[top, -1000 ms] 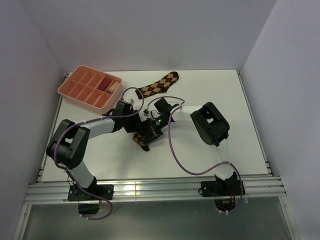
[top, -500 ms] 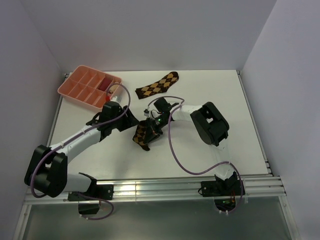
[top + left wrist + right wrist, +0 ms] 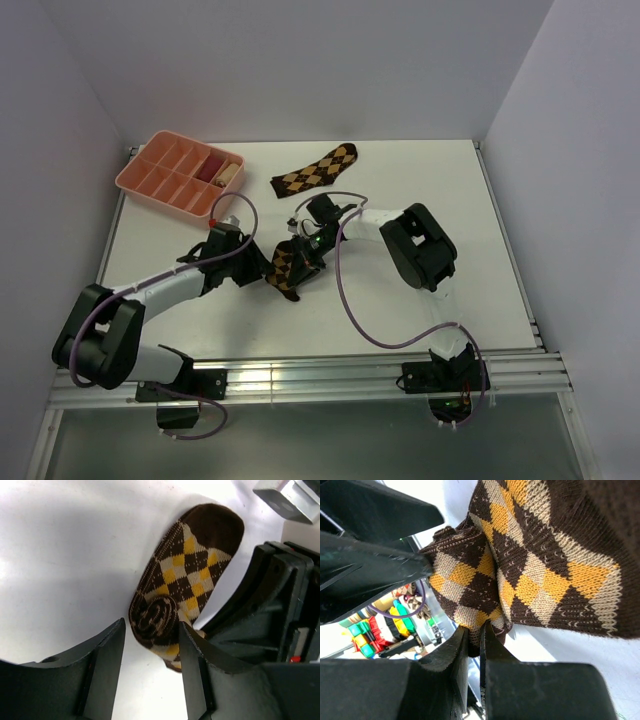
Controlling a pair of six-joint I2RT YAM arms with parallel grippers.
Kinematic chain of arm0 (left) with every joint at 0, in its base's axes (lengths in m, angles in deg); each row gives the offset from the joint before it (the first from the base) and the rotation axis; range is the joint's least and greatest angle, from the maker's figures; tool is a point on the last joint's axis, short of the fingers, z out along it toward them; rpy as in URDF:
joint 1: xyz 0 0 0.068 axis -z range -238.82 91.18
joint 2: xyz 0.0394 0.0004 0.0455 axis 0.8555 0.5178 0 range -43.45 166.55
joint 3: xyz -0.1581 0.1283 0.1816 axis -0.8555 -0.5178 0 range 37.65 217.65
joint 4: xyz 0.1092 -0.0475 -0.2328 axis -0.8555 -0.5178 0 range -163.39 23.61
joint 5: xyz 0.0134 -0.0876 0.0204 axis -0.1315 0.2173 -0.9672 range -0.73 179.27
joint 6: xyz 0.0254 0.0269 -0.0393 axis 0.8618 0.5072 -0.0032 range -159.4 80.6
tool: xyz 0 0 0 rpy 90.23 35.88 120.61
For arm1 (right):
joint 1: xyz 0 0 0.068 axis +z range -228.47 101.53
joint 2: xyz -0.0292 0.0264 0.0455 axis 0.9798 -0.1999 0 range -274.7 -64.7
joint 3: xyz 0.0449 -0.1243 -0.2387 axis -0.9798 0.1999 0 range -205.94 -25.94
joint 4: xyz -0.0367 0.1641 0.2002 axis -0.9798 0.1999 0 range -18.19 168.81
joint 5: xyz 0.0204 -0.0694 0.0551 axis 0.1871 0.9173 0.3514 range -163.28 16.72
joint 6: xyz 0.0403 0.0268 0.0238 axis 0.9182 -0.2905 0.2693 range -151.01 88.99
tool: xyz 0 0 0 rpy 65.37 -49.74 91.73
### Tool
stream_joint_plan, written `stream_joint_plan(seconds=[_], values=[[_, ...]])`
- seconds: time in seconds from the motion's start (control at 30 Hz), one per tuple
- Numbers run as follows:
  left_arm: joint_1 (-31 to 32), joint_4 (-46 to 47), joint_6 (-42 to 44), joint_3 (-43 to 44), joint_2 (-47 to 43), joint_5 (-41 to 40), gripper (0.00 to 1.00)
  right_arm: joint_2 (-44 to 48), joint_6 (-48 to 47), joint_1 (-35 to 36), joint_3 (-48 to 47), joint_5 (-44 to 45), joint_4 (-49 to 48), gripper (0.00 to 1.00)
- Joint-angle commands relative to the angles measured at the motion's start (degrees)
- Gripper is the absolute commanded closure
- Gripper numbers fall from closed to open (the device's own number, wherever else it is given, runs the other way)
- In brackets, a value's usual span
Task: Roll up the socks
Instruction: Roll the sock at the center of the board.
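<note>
Half-rolled sock (image 3: 192, 570) pinched by right gripper (image 3: 474, 637); left gripper (image 3: 151, 630) spread at its roll.

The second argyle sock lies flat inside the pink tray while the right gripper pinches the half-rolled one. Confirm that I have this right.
Not quite. The second argyle sock lies flat on the table, just right of the pink tray, not inside it. The top external view shows this. The rest stands: the right gripper does pinch the half-rolled sock.
</note>
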Motion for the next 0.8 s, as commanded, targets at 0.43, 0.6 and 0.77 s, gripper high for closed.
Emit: stream_joint_plan(seconds=[0.43, 0.6, 0.77], values=[[0.1, 5.4, -3.7, -2.6, 5.2, -1.9, 0.6, 3.3, -3.5, 1.6, 2.5, 12.9, -3.4, 0.8], [0.1, 3.0, -2.1, -0.9, 7.8, -2.4, 0.63, 13.5, -6.1, 3.0, 6.3, 20.7, -7.8, 0.56], [0.1, 0.2, -0.5, 1.7, 9.9, -3.0, 0.65, 22.7, -11.1, 7.6, 11.3, 36.5, -12.9, 0.44]])
